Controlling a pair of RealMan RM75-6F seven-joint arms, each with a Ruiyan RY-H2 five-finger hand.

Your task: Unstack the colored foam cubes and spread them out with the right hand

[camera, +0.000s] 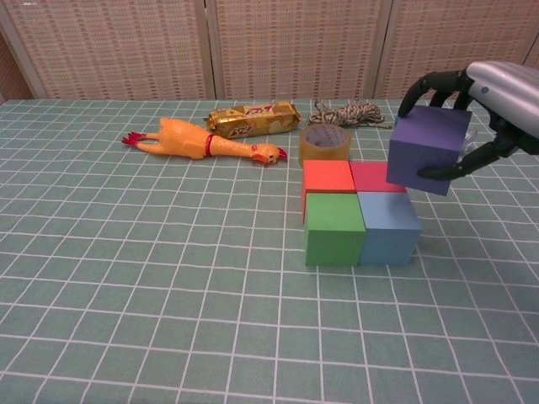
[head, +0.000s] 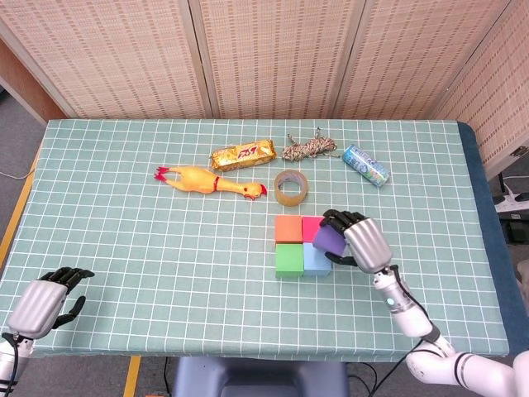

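Note:
My right hand (head: 364,238) (camera: 497,101) grips a purple foam cube (head: 328,241) (camera: 425,150), lifted off the pile and to its right, above the table. On the cloth sit the orange cube (head: 288,228) (camera: 328,177), the pink cube (head: 312,226) (camera: 369,177), the green cube (head: 288,259) (camera: 333,229) and the blue cube (head: 316,260) (camera: 388,227), pressed together in a square. My left hand (head: 40,301) rests at the near left corner, holding nothing, fingers slightly curled and apart.
Behind the cubes lie a tape roll (head: 290,187) (camera: 324,142), a rubber chicken (head: 210,180) (camera: 202,141), a gold snack bar (head: 242,154) (camera: 253,119), a rope bundle (head: 309,147) (camera: 347,113) and a small can (head: 365,165).

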